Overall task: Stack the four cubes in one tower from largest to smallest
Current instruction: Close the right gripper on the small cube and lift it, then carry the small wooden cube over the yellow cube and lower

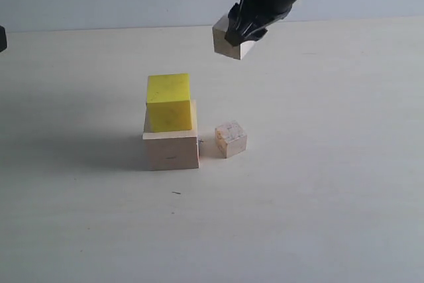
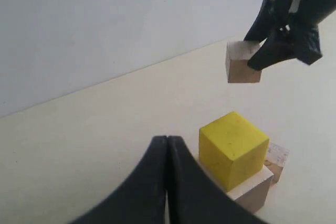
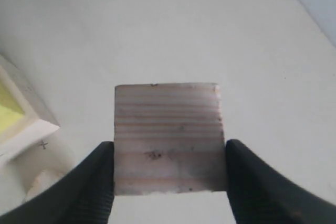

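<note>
right gripper [image 1: 244,31] pinching small pale wooden cube [image 1: 224,39] aloft | left gripper [image 2: 167,141] jaws pressed together | bright yellow cube [image 1: 168,101] atop large pale wooden cube [image 1: 171,150]

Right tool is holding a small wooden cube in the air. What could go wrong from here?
The small wooden cube in the right tool looks turned against the yellow cube; set down so, it may overhang or slip off. The yellow cube sits about centred on the large cube, but a hard landing could shift it. A dropped cube could hit the marked cube beside the base.
</note>
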Robot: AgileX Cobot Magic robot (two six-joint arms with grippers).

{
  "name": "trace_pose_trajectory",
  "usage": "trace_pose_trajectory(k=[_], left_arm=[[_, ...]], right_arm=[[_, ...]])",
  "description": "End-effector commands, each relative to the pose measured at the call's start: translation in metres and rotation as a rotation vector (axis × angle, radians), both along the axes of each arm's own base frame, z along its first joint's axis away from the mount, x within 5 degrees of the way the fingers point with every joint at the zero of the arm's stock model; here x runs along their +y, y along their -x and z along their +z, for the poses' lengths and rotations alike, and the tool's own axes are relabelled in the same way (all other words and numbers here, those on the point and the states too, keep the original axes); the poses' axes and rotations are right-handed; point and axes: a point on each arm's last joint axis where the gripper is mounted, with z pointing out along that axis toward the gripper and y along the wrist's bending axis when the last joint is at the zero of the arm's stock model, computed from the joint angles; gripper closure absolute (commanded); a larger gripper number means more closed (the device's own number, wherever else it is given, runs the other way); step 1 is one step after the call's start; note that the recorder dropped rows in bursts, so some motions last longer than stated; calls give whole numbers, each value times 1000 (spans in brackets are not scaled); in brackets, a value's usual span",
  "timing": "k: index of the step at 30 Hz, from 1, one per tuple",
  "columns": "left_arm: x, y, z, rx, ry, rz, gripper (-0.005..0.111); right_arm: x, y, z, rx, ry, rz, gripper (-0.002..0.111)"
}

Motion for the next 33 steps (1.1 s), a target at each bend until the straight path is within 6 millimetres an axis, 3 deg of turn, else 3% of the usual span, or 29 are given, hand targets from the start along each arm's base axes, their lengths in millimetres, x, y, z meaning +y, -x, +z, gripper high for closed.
trace_pose_trajectory(k=[1,7,16,26,33], left_arm=[[0,-1,-2,5,-9,1,107],[0,-1,-2,5,-9,1,107],[0,-1,-2,5,-9,1,107],[0,-1,-2,9,-10,0,107],[0,-1,-2,9,-10,0,107]], right_arm=[[-2,23,40,18,-89,36,108],[8,49,71,65,-236,95,108],[51,85,71,-1,-102,341,108],[50,87,68,-75,-6,534,108],[55,78,65,-138,-5,542,108]])
